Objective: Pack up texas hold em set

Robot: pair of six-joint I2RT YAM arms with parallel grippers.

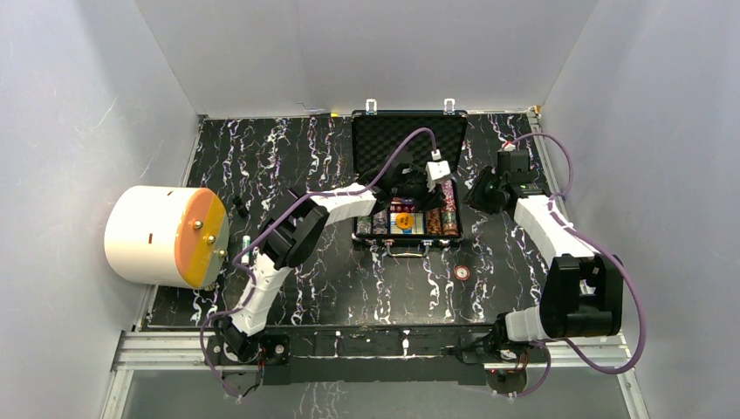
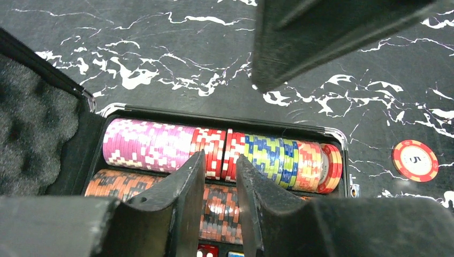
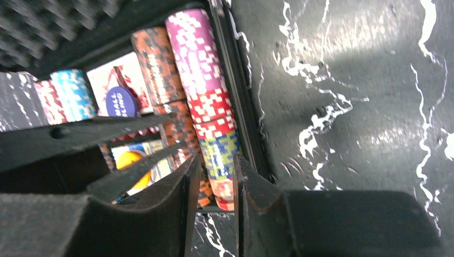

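The black marbled tabletop (image 1: 288, 157) carries a white drum (image 1: 148, 234) with an orange face at its left edge. The case (image 1: 410, 131) lies open at the far middle, its foam lid laid back toward the far wall. The left tool (image 2: 220, 158) hangs over the case's right side, its jaws narrowly apart with nothing between them. The right tool (image 3: 217, 160) hangs by the case's right wall, also narrowly parted and empty. Chips (image 2: 160, 147) fill rows inside the case. A loose chip (image 1: 462, 272), red and white, lies on the tabletop near-right of the case, apart from it.
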